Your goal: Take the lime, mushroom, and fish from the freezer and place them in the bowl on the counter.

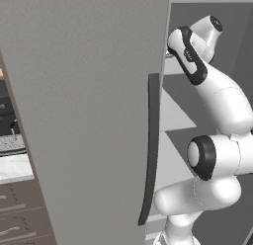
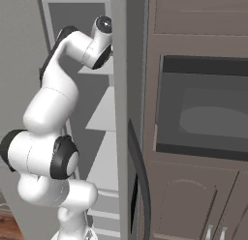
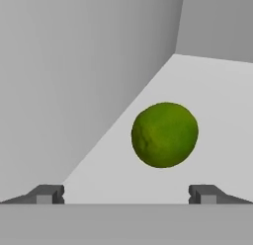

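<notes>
**Desk:** What am I looking at, left to right?

**Operator:** In the hand view my pincer (image 3: 126, 194) is spread wide and holds nothing. Its left fingertip (image 3: 47, 193) sits close to the grey inner wall of the freezer (image 3: 74, 76). Ahead of the pincer and a little right of its centre line, the lime (image 3: 164, 135) rests on a pale shelf (image 3: 217, 91), clear of the wall and well short of the back corner. The right fingertip lies just below and right of the fruit.

**Desk:** How will it handle?

**Operator:** I judge it light and firm, but round, so it may roll or squirt out if I pinch it off-centre. I would close across its widest part, one fingertip on either flank, after shifting slightly right to centre it.

**Desk:** And its looks?

**Operator:** Nearly spherical, deep yellow-green, with a finely pitted rind and a darker shaded underside. From the base cameras, my arm (image 1: 217, 96) reaches past the open grey door (image 1: 89, 115) into the compartment.
</notes>
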